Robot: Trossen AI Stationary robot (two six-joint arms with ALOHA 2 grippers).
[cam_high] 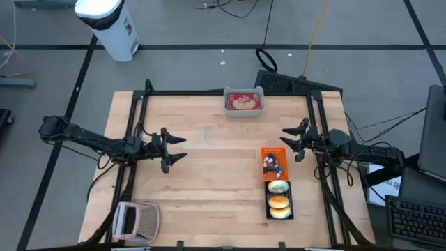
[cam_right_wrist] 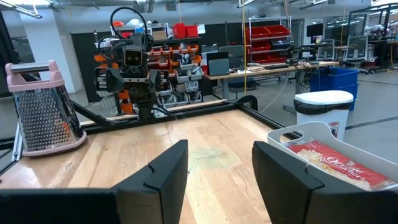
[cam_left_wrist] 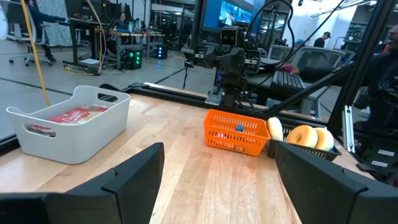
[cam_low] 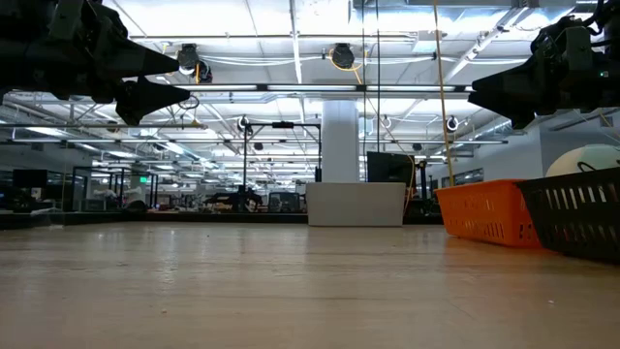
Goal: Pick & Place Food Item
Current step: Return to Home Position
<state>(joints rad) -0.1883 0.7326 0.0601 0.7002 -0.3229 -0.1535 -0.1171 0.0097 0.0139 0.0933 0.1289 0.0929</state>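
1. Dark fingers [cam_left_wrist: 134, 180] of my left gripper [cam_high: 180, 148] stand well apart with nothing between them. It hangs above the left half of the wooden table [cam_high: 209, 188], pointing toward the middle.
2. My right gripper [cam_high: 284, 139] is the same: spread and empty, above the right half of the table. It faces the left one across bare wood (the low view shows both clear of the tabletop).
3. Closest to the right gripper is the orange basket [cam_high: 264, 166]. Inside it I see something blue and something dark, but I cannot tell what they are.
4. A black bin [cam_high: 268, 199] sits butted end to end against the basket, on the side away from the gripper. It holds three donuts in a row: a pale donut [cam_high: 278, 187] next to the basket, then two tan donuts [cam_high: 279, 201] (the left wrist view shows them propped on edge, side by side).
5. Farther off, a grey tub [cam_high: 228, 104] sits at the middle of the long edge opposite the bin's end of the table. A red popcorn packet [cam_high: 244, 102] lies flat in it.
6. Well apart from all of this, a pink grater [cam_high: 136, 221] is at the corner on the left arm's side.
7. Off the table, a white waste bin [cam_high: 111, 24] stands on the floor.
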